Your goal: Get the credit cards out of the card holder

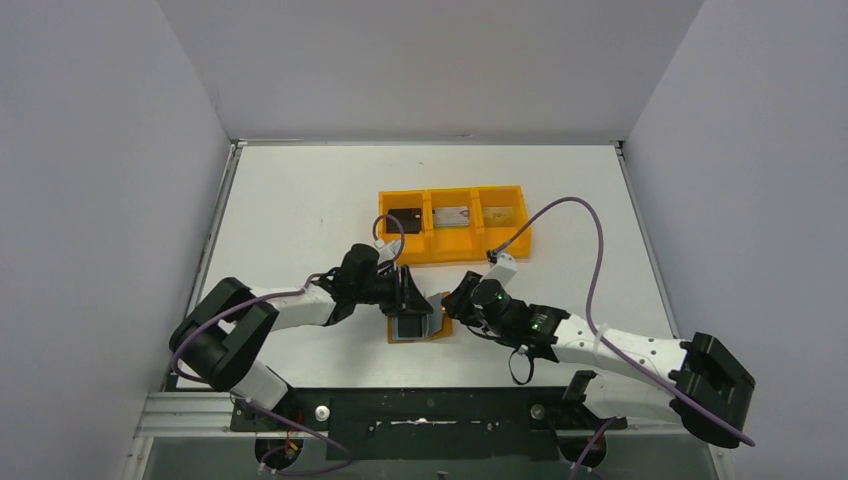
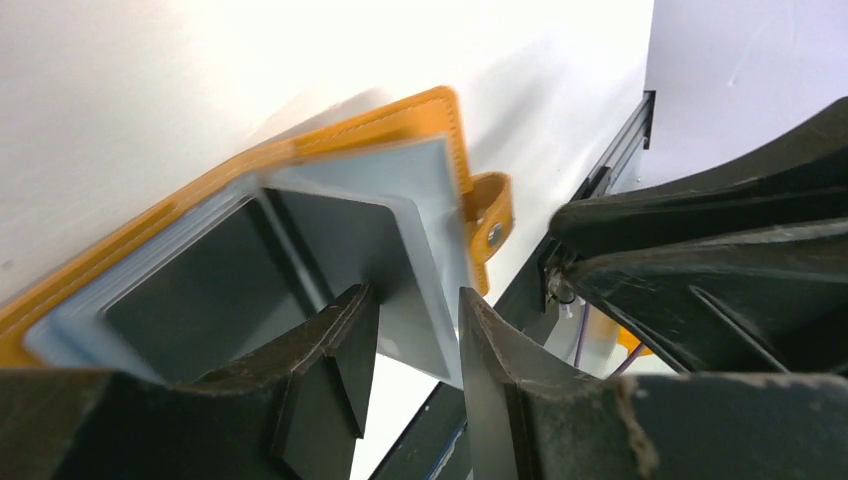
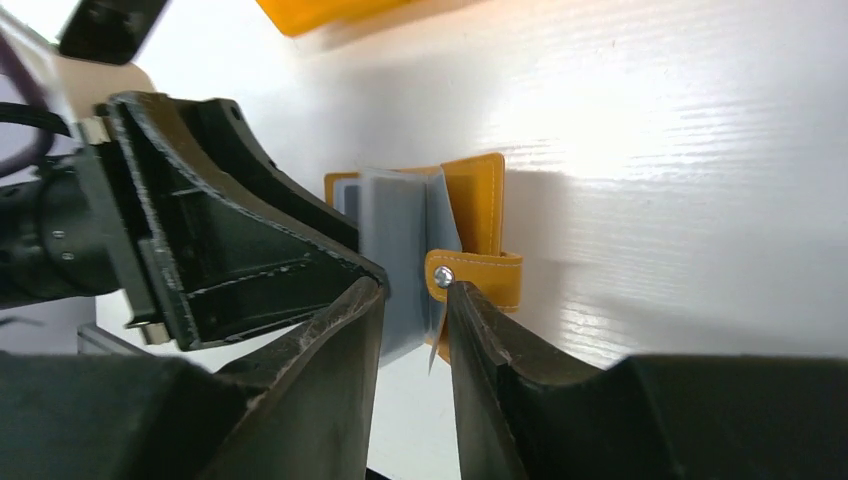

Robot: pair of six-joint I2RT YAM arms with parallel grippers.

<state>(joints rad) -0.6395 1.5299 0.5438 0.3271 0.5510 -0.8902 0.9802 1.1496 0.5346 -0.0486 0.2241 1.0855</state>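
The orange-yellow card holder [image 1: 438,324] lies open on the table between both grippers, grey pockets up. In the left wrist view its orange-yellow rim [image 2: 400,110] frames grey pockets with a dark credit card [image 2: 205,295] in them. My left gripper [image 1: 407,294] is open, and its fingertips [image 2: 362,310] straddle a raised grey-blue leaf [image 2: 430,230]. My right gripper [image 1: 453,300] is open with a narrow gap. Its fingers [image 3: 372,305] stand around the same grey leaf [image 3: 400,240], next to the snap tab [image 3: 480,275]. I cannot tell whether the leaf is a card or a pocket.
A bright orange three-compartment tray [image 1: 455,252] stands behind the wallet, with a dark card [image 1: 405,217], a silvery card [image 1: 452,215] and a pale card [image 1: 498,213] in it. Purple cables loop over both arms. White walls enclose the table.
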